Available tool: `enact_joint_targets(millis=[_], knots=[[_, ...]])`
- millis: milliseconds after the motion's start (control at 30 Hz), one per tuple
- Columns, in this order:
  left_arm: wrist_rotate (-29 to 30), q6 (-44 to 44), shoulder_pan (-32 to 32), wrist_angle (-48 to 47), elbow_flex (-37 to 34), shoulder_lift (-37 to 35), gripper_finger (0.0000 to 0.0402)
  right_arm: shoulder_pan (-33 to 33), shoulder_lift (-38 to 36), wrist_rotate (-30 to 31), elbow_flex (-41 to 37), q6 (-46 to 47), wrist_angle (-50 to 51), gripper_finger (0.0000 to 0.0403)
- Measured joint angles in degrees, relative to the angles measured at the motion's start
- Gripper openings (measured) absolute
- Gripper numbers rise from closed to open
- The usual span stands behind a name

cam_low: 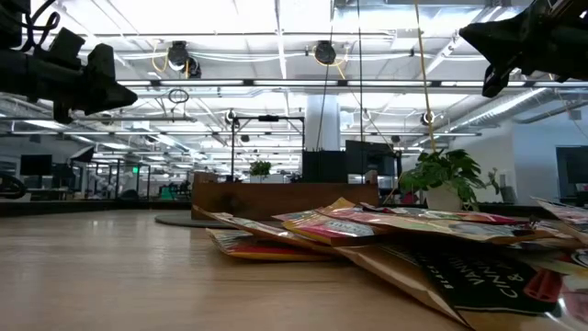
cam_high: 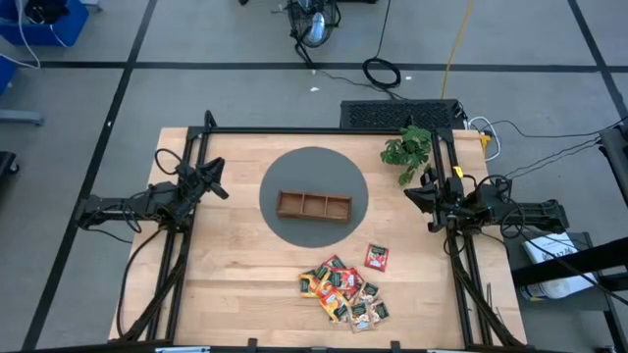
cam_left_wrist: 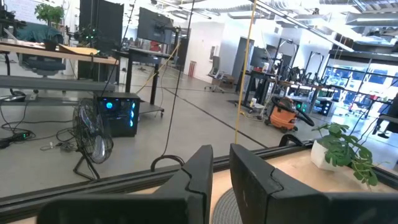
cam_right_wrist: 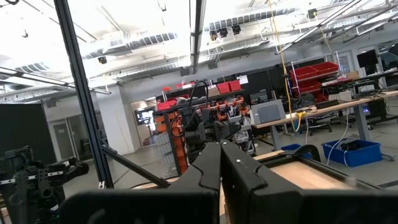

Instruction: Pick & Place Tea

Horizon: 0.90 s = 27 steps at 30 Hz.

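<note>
The tea is a heap of red, orange-yellow and dark green sachets [cam_high: 345,291] lying flat on the wooden table near its front edge, with one red sachet [cam_high: 376,257] a little apart. In the low view the heap [cam_low: 395,225] fills the foreground. My left gripper [cam_high: 220,182] hovers level over the table's left side, far from the tea; its fingers [cam_left_wrist: 221,163] stand a narrow gap apart with nothing between them. My right gripper [cam_high: 416,192] hovers over the right side, tilted slightly up, with its fingers [cam_right_wrist: 219,152] shut together on nothing.
A brown three-compartment wooden tray [cam_high: 313,206] rests on a round grey mat [cam_high: 314,162] at the table's middle. A small potted plant [cam_high: 407,149] stands at the far right. Black frame rails [cam_high: 294,130] run along the table's far, left and right edges.
</note>
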<state>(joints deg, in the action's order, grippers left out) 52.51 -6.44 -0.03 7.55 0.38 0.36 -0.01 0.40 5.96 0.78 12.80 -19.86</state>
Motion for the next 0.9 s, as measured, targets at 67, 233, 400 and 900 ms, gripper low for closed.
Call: enact_joint_targets(millis=[67, 233, 400, 900], knots=[[0.0, 0.0, 0.0, 0.0, 0.0, 0.0, 0.0058, 0.0, 0.0, 0.0, 0.0, 0.0, 0.0, 0.0], [0.0, 0.0, 0.0, 0.0, 0.0, 0.0, 0.0058, 0.0, 0.0, 0.0, 0.0, 0.0, 0.0, 0.0], [0.0, 0.0, 0.0, 0.0, 0.0, 0.0, 0.0058, 0.0, 0.0, 0.0, 0.0, 0.0, 0.0, 0.0], [2.9, -5.0, 0.0, 1.7, 0.0, 0.0, 0.0058, 0.0, 0.0, 1.5, 0.0, 0.0, -5.6, 0.0]])
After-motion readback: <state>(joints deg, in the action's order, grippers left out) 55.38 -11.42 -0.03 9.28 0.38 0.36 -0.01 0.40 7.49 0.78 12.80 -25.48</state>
